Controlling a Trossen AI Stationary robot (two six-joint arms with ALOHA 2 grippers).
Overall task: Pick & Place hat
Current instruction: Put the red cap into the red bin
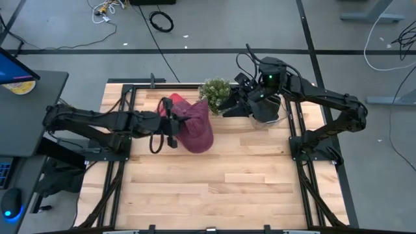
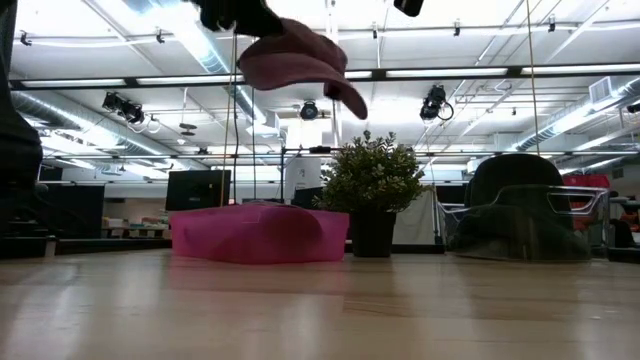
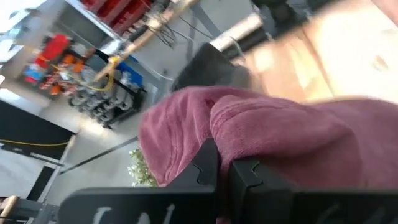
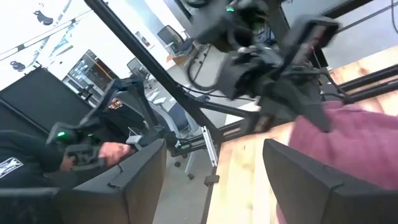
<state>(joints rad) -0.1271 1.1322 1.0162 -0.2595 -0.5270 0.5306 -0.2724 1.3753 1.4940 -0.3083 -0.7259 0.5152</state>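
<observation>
A maroon hat [image 1: 197, 127] is in the air over the middle of the table; the low view shows it high up [image 2: 295, 58], with its brim slanting down. My left gripper [image 1: 171, 123] reaches in from the table's left and is shut on the hat. My right gripper [image 1: 227, 106] is open and empty. It hovers just right of the hat, beside a small potted plant [image 1: 215, 90]. Its wrist view looks between its spread fingers [image 4: 214, 155] at the hat [image 4: 351, 140] and the left arm. My left gripper pinches a bunched part of the hat's crown cloth [image 3: 231, 134] between its two fingers, at the hat's left side. The fingers come in about level from the table's left. The hat is lifted clear of the table and sticks out beyond the fingers.
A pink box-like thing [image 2: 260, 232] stands on the table below the hat. The plant in its black pot [image 2: 371, 190] stands at the far middle. A clear bowl holding something dark [image 2: 520, 212] sits at the far right. Bare wood [image 1: 214, 188] lies toward the near edge.
</observation>
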